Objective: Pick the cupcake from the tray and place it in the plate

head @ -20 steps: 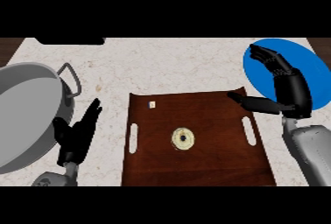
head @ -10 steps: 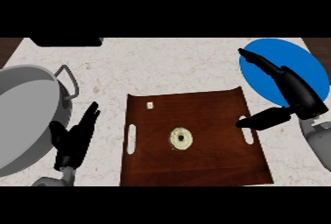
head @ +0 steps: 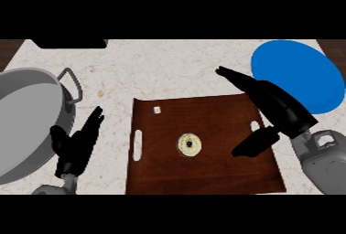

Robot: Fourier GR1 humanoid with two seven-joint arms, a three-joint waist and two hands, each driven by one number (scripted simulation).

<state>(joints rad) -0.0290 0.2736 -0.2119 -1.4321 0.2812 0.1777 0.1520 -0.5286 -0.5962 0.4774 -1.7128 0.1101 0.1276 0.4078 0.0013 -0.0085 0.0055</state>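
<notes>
Cupcake sits mid-tray, nothing touching it, bare tray all round. Right hand over tray's right edge – fingers straight and spread, thumb low beside the right handle slot, holding nothing. Blue plate far right on the bench. Left hand rests open left of tray, beside grey pot – small white bit near tray's far-left corner

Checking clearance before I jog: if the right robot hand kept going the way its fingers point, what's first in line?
The right robot hand points up-left over bare counter; nothing stands in that line as far as the view shows. The cupcake lies below-left, off that line.
</notes>
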